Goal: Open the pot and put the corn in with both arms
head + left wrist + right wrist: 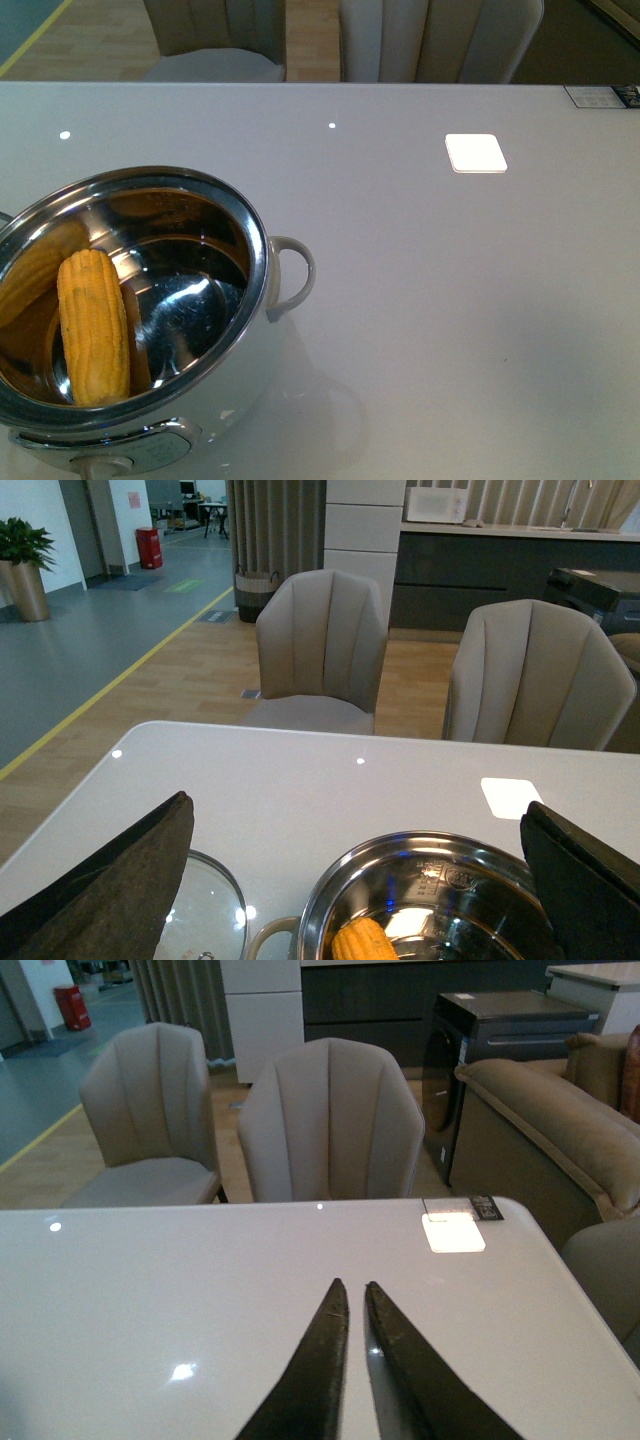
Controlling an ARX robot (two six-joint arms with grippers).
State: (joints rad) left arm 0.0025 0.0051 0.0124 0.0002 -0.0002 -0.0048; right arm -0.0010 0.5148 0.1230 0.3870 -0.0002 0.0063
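- Right now your left claw (355,880) stands wide apart, its two dark, rough-textured fingers (110,880) framing the pot with nothing between them.
- Your right claw (352,1360) is all but closed, two slim black blades with only a sliver of gap, gripping nothing and hovering over bare worktop (150,1300).
- Below the left claw you see the large round pot with white body and shiny steel interior (190,290), uncovered, at the near left of the glossy pale-grey worktop.
- Inside it, the yellow-orange husked corn cob (93,328) leans against the steel wall, one end up near the rim; it looks placed already.
- Judge the cob light, stiff and bumpy, easy to pinch across its middle; the polished steel would likely let it slide.
- Beside the pot lies the round glass lid (205,910), probably smooth and breakable; its knob is only partly in sight.
- Further off sits a small flat white square (476,153).
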